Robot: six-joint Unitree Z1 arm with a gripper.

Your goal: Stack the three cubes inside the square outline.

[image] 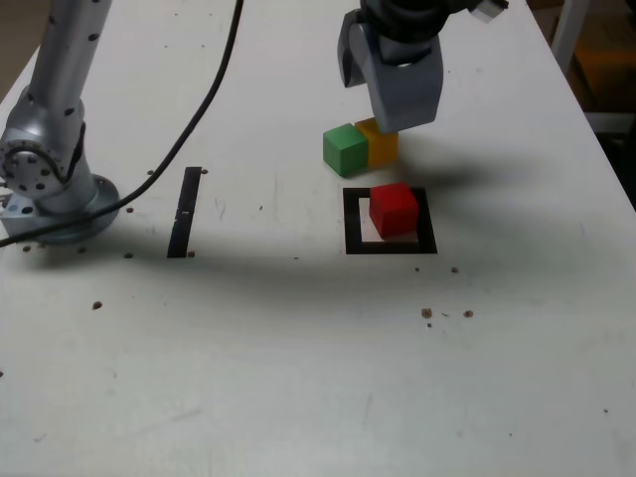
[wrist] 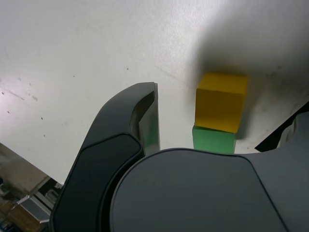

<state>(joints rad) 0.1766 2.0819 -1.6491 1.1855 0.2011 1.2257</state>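
Exterior view, left to right:
- Arm base [image: 45, 184] bolted at tabletop [image: 298, 378] left edge; thin black tape strip [image: 185, 212] beside it, not target.
- Green cube [image: 345, 150] touching yellow cube [image: 379, 142], just behind square outline [image: 350, 221]; both unstacked.
- End effector [image: 393, 75] hovering above pair, jaws spread wide, empty; likely lining up for pick.
- Red cube [image: 394, 210] sitting inside outline as stack base.

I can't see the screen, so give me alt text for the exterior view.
An open grey robot gripper hovers above a small green cube and a yellow cube that touch, just behind a red cube inside a black tape square outline on a white table.
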